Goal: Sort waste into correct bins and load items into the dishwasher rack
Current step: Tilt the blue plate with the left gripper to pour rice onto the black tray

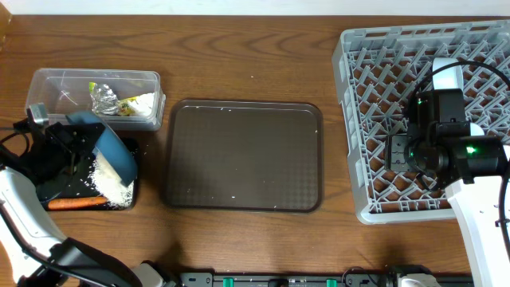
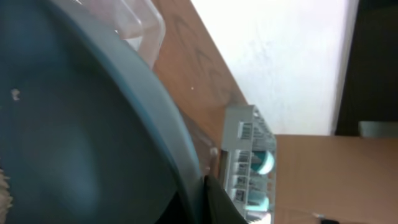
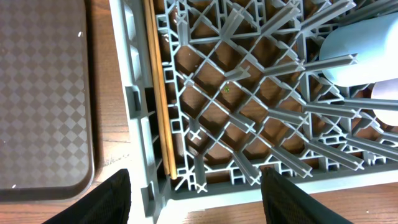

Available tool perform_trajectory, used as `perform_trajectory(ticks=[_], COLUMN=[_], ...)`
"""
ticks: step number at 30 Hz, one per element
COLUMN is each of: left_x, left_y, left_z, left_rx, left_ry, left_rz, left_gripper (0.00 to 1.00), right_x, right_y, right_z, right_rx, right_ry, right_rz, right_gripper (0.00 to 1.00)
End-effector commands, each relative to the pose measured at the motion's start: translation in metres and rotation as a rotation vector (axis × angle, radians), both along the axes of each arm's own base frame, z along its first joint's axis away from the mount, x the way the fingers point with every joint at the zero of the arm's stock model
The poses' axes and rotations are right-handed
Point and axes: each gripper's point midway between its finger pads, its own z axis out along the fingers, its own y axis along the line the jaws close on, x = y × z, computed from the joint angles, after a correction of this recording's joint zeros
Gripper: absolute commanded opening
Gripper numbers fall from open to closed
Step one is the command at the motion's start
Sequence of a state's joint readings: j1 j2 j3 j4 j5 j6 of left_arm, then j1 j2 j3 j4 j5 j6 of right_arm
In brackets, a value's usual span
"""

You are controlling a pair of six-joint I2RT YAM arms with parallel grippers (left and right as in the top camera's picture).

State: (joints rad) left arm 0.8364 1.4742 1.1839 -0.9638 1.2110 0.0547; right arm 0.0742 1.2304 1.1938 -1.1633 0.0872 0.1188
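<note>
Two bins left of brown tray (image 1: 243, 155): tub (image 1: 48, 88) holds foil (image 1: 103, 99), black tray (image 1: 130, 199) rice (image 1: 111, 177).
My left gripper (image 1: 70, 151) clamps blue bowl (image 1: 115, 151); right gripper (image 3: 199, 199) gapes empty.

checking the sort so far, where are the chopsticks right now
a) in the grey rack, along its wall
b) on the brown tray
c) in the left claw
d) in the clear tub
a: the right wrist view shows the chopsticks lying inside the grey rack, flat along the wall that faces the brown tray.
</note>
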Motion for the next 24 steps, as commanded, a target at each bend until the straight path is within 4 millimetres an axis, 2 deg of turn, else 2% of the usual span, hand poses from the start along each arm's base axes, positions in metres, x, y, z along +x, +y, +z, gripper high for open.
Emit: perform_trajectory(ticks=[1, 3, 5, 7, 9, 14, 16, 18, 19, 20, 22, 24], left_x=[0.003, 0.002, 0.001, -0.001, -0.001, -0.002, -0.002, -0.005, -0.004, -0.006, -0.005, -0.006], left_y=[-0.001, 0.001, 0.007, 0.003, 0.004, 0.006, 0.01, 0.013, 0.016, 0.014, 0.017, 0.013], left_z=[0.01, 0.01, 0.001, 0.01, 0.007, 0.022, 0.012, 0.014, 0.007, 0.008, 0.012, 0.014], left_rx=[-0.05, -0.065, -0.066, -0.068, -0.088, -0.115, -0.123, -0.09, -0.087, -0.122, -0.085, -0.148], left_ry=[-0.086, -0.082, -0.012, -0.081, -0.046, -0.134, -0.058, -0.089, -0.041, -0.028, -0.078, -0.054], left_rz=[-0.024, -0.013, 0.026, -0.005, 0.012, 0.004, 0.038, 0.032, 0.055, 0.061, 0.048, 0.057], left_gripper=[0.06, 0.06, 0.06, 0.06, 0.06, 0.06, 0.06, 0.06, 0.06, 0.06, 0.06, 0.06], right_x=[-0.003, -0.004, -0.005, -0.005, -0.004, -0.005, -0.005, -0.005, -0.005, -0.005, -0.006, -0.006], right_y=[-0.004, -0.004, -0.004, -0.004, -0.004, -0.004, -0.004, -0.004, -0.004, -0.004, -0.004, -0.004], right_z=[-0.002, -0.003, -0.003, -0.003, -0.003, -0.003, -0.003, -0.003, -0.003, -0.003, -0.004, -0.004], right_rx=[-0.014, -0.014, -0.014, -0.014, -0.014, -0.014, -0.014, -0.014, -0.015, -0.015, -0.015, -0.015], right_ry=[0.012, 0.017, 0.022, 0.022, 0.02, 0.022, 0.024, 0.024, 0.024, 0.023, 0.025, 0.026], right_rz=[-0.011, -0.011, -0.011, -0.011, -0.011, -0.011, -0.011, -0.011, -0.011, -0.011, -0.011, -0.011], right_gripper=[0.61, 0.61, 0.61, 0.61, 0.61, 0.62, 0.62, 0.61, 0.62, 0.62, 0.62, 0.62])
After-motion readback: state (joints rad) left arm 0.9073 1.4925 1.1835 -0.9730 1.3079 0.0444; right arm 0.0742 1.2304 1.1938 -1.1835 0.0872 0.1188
